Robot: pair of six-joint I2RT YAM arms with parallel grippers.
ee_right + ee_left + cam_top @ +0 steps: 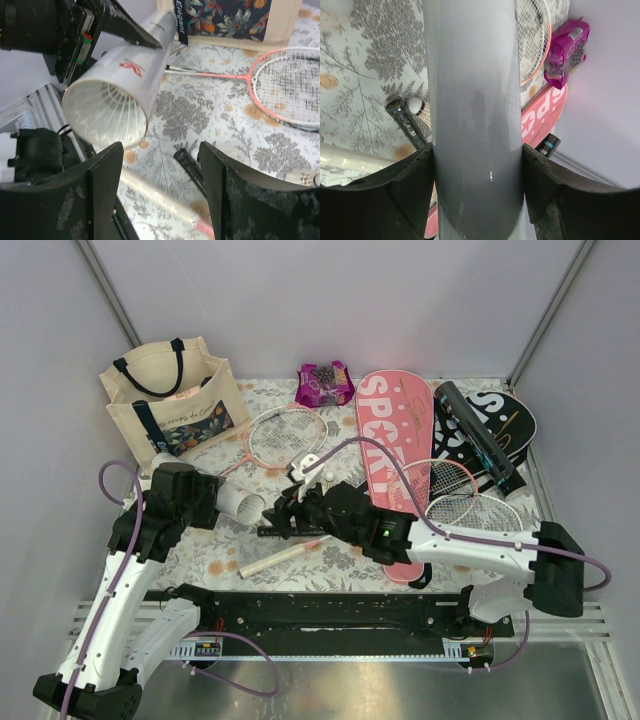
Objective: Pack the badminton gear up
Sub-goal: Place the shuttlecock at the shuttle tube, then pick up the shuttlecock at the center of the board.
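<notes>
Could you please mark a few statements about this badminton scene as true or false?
1. The left gripper holds a white tube between its jaws. True.
2. The right gripper has its jaws shut tight. False: they stand open with nothing between them.
3. The snack packet lies on top of the pink cover. False: it lies on the table, beside that cover.
4. A black tube lies on the black cover. True.

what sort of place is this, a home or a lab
Likely a lab test booth: plain grey walls box in a small cloth-covered table, with the left arm and right arm bolted to a rail at its edge.
</notes>
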